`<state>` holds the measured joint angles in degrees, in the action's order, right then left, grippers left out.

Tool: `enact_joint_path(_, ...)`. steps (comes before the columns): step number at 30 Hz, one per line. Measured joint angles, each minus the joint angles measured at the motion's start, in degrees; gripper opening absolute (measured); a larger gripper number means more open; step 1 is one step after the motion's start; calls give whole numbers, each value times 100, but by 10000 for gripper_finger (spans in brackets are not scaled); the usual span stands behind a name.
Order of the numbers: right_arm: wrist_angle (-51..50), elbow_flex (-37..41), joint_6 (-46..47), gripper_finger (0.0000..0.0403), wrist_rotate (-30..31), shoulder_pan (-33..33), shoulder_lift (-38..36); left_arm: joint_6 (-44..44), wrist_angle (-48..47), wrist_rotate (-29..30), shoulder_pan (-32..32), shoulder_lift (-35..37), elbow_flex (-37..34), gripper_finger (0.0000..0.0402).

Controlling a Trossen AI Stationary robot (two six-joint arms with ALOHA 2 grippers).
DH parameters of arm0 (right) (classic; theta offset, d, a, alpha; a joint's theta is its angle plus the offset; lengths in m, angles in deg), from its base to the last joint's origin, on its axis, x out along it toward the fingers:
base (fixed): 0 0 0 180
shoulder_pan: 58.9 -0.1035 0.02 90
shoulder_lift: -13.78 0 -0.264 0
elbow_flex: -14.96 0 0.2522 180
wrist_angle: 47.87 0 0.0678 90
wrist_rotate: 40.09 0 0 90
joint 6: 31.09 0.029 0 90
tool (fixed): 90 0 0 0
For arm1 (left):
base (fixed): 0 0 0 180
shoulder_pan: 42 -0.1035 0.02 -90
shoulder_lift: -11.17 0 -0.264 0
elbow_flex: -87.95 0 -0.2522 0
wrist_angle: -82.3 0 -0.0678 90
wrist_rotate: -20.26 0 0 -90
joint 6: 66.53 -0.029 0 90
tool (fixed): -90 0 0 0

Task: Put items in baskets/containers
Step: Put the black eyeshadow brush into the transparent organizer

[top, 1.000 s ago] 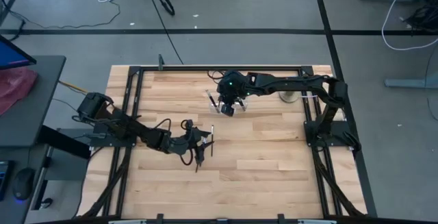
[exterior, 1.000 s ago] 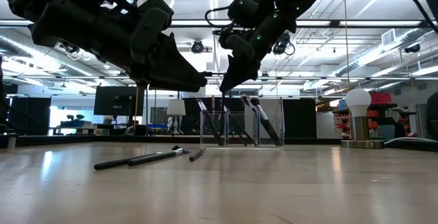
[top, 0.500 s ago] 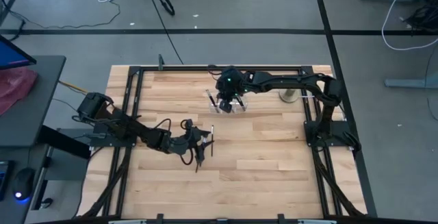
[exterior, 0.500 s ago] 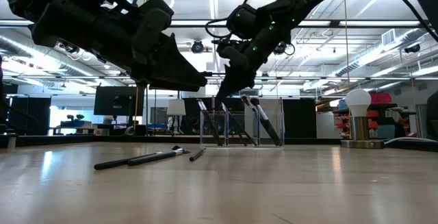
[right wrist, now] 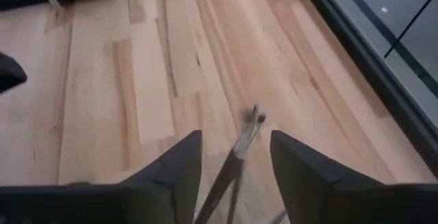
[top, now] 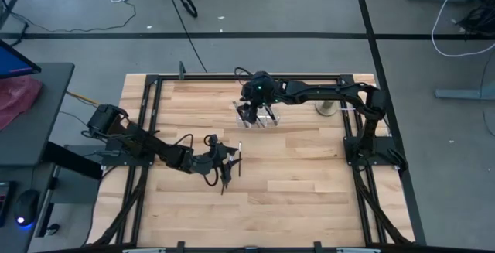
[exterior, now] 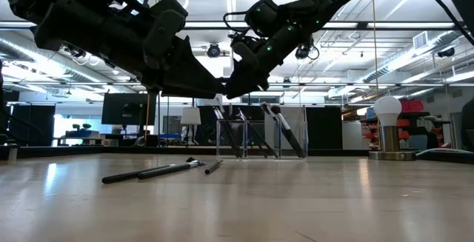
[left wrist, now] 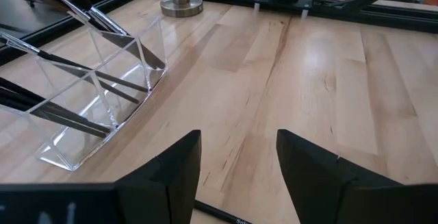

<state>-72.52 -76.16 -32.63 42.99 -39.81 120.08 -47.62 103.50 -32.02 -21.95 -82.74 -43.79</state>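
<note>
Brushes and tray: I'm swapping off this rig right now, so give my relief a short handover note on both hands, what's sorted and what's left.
Right hand: open, empty, poised over the clear organiser tray at the table's far middle.
Left hand: open, empty, low over the table's middle, beside a loose brush.
Done: several makeup brushes lean in the tray's compartments.
Left: loose brushes on the wood near the left hand; at least three show in the low view.
White ball lamp isn't part of the job.
</note>
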Motion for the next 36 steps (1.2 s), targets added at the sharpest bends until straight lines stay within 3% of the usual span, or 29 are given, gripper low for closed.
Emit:
enact_joint_path(8, 320, 0, 74, 191, 32, -79, -22, -1, -1, 0, 0, 0, 0, 197)
enact_joint_path(14, 455, 366, 83, 167, 194, -808, -223, 13, -186, 18, 32, 0, 0, 197)
enact_joint_path(19, 597, 1312, 182, 140, 1282, -1791, -763, 597, -929, 451, 364, 0, 0, 197)
enact_joint_path(26, 1113, 2945, 1278, 107, 2964, -3127, -1534, 2102, -1694, 600, 1052, 0, -1, 197)
enact_joint_path(31, 2379, 4009, 1889, 94, 3295, -3633, -1700, 2854, -1788, 599, 1476, 0, 0, 197)
enact_joint_path(36, 3955, 4763, 1755, 89, 3353, -3695, -1705, 3494, -1860, 548, 1596, -202, 41, 197)
